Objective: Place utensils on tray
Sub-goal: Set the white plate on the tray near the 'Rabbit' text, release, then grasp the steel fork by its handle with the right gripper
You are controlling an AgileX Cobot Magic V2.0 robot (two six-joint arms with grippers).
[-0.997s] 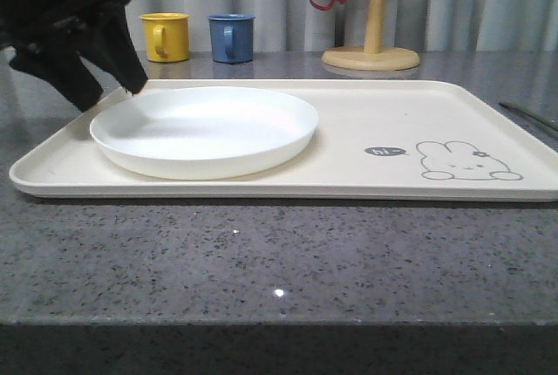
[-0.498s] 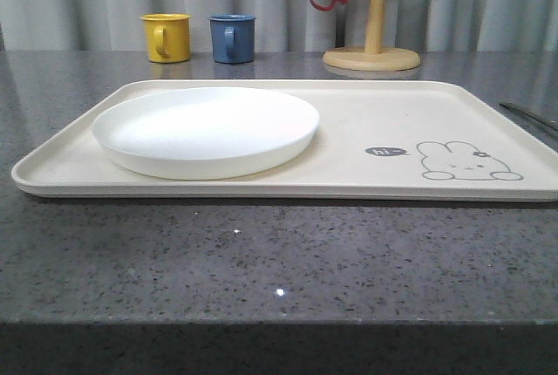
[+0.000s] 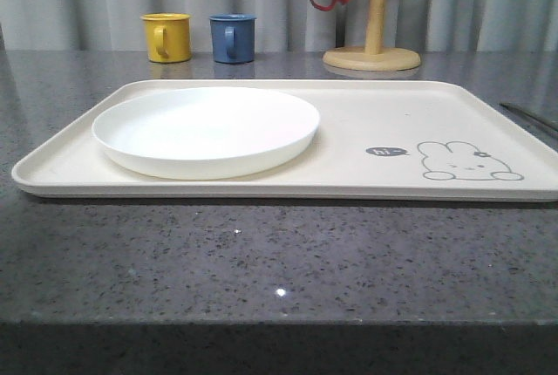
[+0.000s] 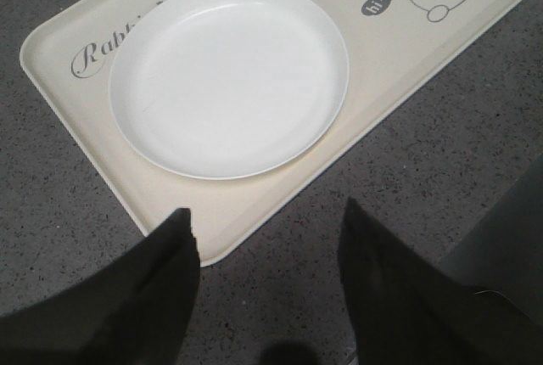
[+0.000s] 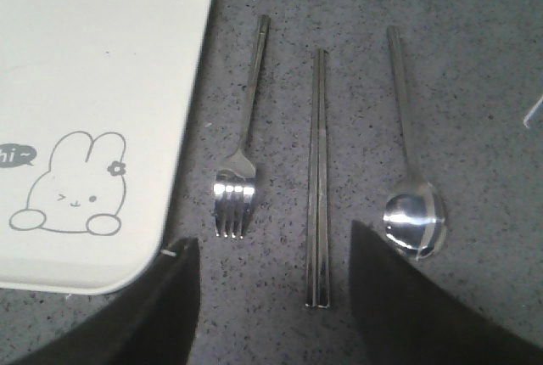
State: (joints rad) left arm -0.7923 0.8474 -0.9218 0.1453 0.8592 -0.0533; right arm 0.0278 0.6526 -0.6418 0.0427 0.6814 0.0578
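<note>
the white plate (image 3: 206, 129) sits flat on the left part of the big cream tray (image 3: 384, 113), and the tray rests on the grey speckled worktop (image 3: 279, 262), with a little bunny (image 3: 469, 162) drawn on its right part. the fork (image 5: 242, 157), the chopsticks (image 5: 319, 180) and the spoon (image 5: 410, 161) lie side by side on the worktop just beside the tray, not on it, with the fork closest to the tray and the chopsticks in the middle. the left fingers (image 4: 174, 250) are spread apart with nothing in them above the tray's corner, and the right fingers (image 5: 182, 284) are spread apart with nothing in them too, above the fork and chopsticks.
</note>
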